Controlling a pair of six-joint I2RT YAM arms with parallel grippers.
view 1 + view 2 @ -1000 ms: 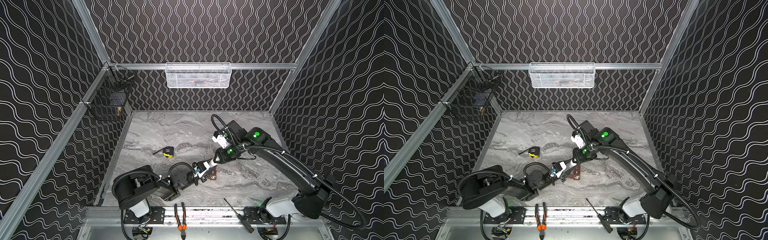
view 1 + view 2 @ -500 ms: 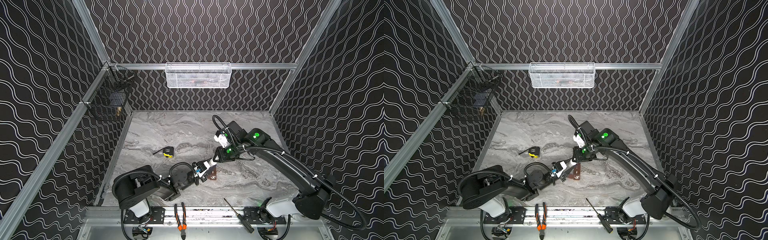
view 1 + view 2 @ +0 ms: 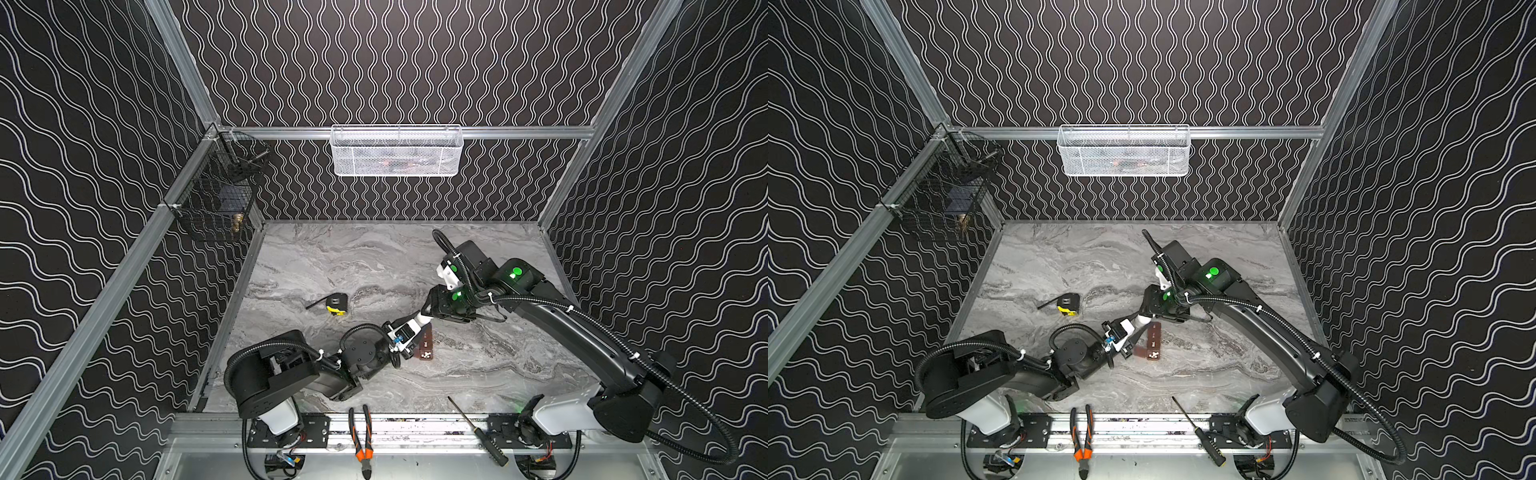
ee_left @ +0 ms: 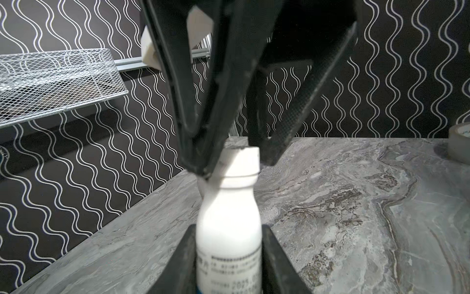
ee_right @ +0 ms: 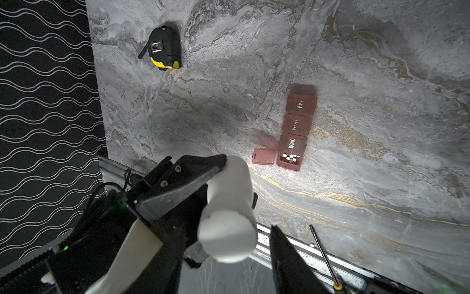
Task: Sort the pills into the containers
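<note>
Reaching low, left claw (image 4: 229, 236) grips white bottle (image 4: 229, 203) beneath the spread right claw (image 4: 235, 166).

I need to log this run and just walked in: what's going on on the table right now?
The left gripper is clamped on the body of a white bottle. The right gripper has its jaws spread around the cap, with a gap on one side, so it grips nothing. The containers lie on the table nearby. The end compartment is open with white pills inside, and the other three lids are shut.
</note>
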